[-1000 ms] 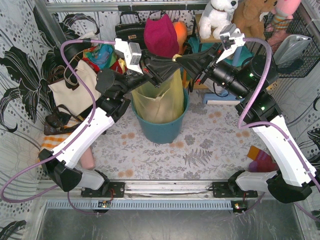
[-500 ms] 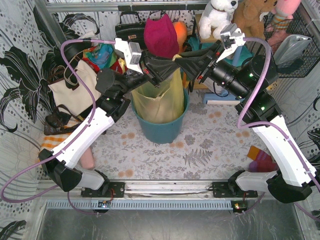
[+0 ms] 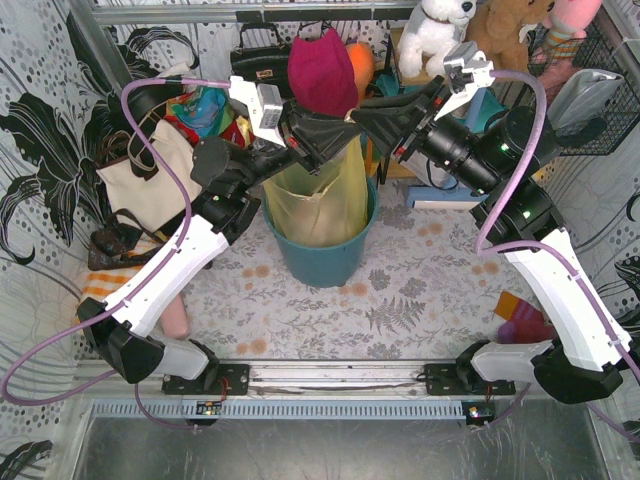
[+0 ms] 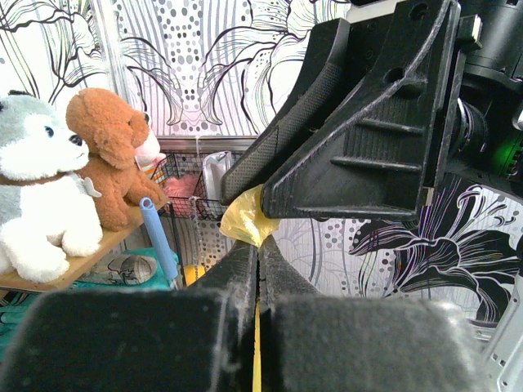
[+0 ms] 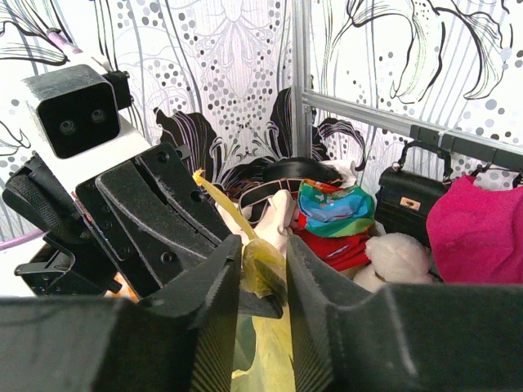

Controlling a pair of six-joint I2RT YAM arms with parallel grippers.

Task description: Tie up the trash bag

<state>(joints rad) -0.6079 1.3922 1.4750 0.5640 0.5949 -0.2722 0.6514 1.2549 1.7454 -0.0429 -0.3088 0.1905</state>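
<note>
The trash bag (image 3: 322, 205), thin yellow plastic, hangs in a teal bin (image 3: 325, 262), its top drawn up to a point between both grippers. My left gripper (image 3: 338, 125) is shut on a yellow flap (image 4: 245, 216); a thin strip of plastic runs down between its pads. My right gripper (image 3: 362, 117) meets it tip to tip from the right. In the right wrist view its jaws (image 5: 263, 243) stand apart around a bunched yellow twist (image 5: 274, 265) without clamping it. The left gripper's black fingers (image 5: 155, 212) lie just beyond.
A cream tote bag (image 3: 150, 180) leans at the left, beside colourful cloth (image 3: 205, 110). A black handbag (image 3: 258, 60) and a magenta item (image 3: 322, 70) sit behind the bin. Plush toys (image 3: 435, 30) and a wire basket (image 3: 590, 90) fill the back right.
My right gripper has opened around the yellow flap it was shut on and shifted slightly up and right. The left gripper has stayed shut on the bag.
</note>
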